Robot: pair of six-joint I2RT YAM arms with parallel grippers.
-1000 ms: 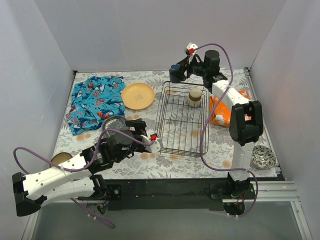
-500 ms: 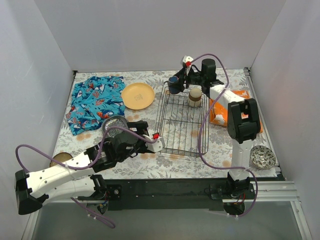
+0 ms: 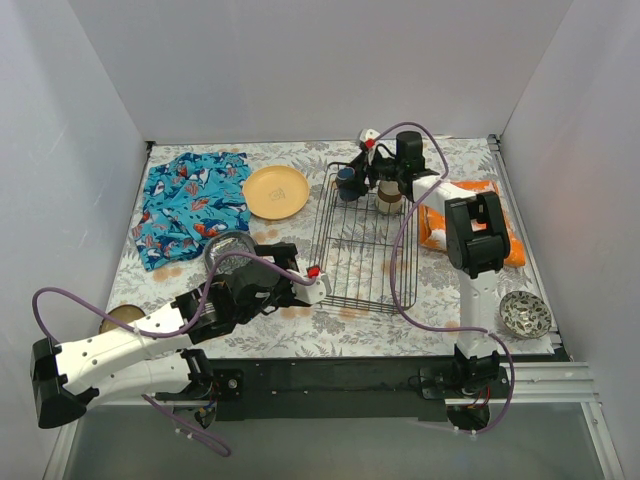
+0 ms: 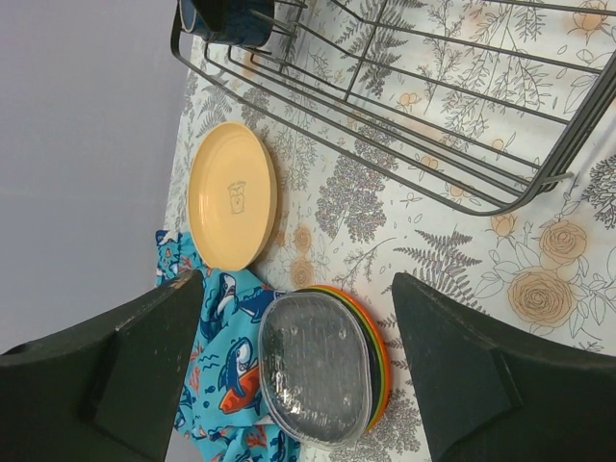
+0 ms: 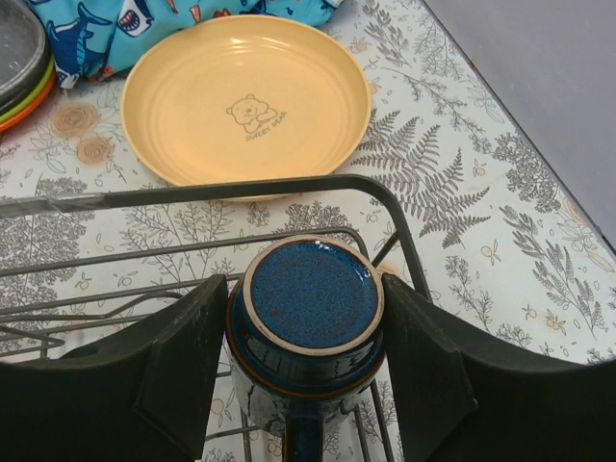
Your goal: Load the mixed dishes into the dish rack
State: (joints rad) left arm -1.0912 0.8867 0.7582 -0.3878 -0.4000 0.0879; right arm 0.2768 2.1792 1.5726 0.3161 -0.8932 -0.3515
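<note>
The black wire dish rack (image 3: 362, 245) stands mid-table. My right gripper (image 3: 352, 178) is shut on the dark blue mug (image 5: 310, 294), held upside down inside the rack's far left corner (image 5: 241, 187). The beige cup (image 3: 389, 193) stands in the rack beside it. The yellow plate (image 3: 276, 191) lies left of the rack. A stack of plates with a dark grey one on top (image 3: 230, 248) sits nearer, by the cloth. My left gripper (image 3: 272, 258) is open and empty, between the stack (image 4: 316, 371) and the rack (image 4: 576, 137).
The blue shark cloth (image 3: 192, 200) lies at the far left. An orange bag (image 3: 434, 224) lies right of the rack, partly under the right arm. A patterned bowl (image 3: 524, 313) sits near right, a brown-ringed bowl (image 3: 122, 320) near left.
My right gripper has brought the blue mug down and nearer, from above the rack's far edge into its far left corner. The left arm has shifted only slightly.
</note>
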